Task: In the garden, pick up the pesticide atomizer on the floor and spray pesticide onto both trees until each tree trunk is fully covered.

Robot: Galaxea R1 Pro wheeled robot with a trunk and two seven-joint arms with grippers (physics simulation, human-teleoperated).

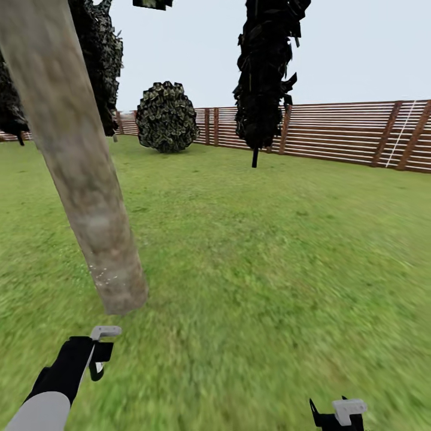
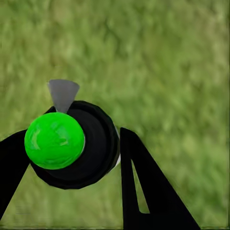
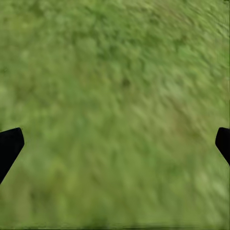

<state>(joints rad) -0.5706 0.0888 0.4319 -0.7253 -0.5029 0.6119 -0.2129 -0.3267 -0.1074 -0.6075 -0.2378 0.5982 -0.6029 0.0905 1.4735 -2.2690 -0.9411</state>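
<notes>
The left gripper (image 1: 99,353) is pinching the pesticide atomizer (image 2: 72,143), one black finger on each side of its round dark body, and in the left wrist view the bright green cap and the pale grey nozzle sit right between them over blurred grass. So the sprayer is off the lawn (image 1: 287,251) and in hand, low at the left of the head view.

Now the relation that matters: the tree trunk (image 1: 78,161), thick and blotchy beige-grey, stands straight ahead of that left arm and very near, its long axis running up and away, slanted in this view. A few whitish speckles dot the bark near its base; most of the column looks bare, so I'd judge coverage has hardly begun. The left arm is plainly the nearer one.

The right gripper (image 1: 344,416) hangs low at the right, fingers spread wide with nothing but grass between them.

Farther off are a round bush (image 1: 166,117), a black-leaved tree (image 1: 263,66) and the slatted wooden fence (image 1: 353,134).
</notes>
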